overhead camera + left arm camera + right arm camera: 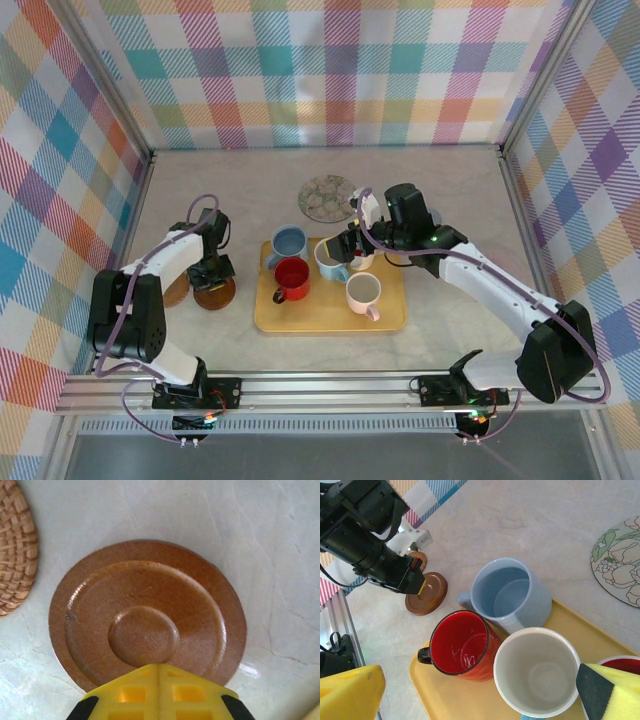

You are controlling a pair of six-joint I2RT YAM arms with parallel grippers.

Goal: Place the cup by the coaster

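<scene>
Pointing down at a brown coaster on the left, spread high above a white cup on the right: the two grippers.

At the far left a wicker coaster is seen on the marble table, with the brown coaster just to its right. The left gripper is held over that coaster, its yellow fingers pressed together on nothing; contact cannot be judged. Further right, a yellow tray carries a blue mug, a red mug and the white cup, packed closely. The right gripper is set over the white cup with its jaws wide apart, well above it and unclamped. A floral coaster lies beyond the tray.
</scene>
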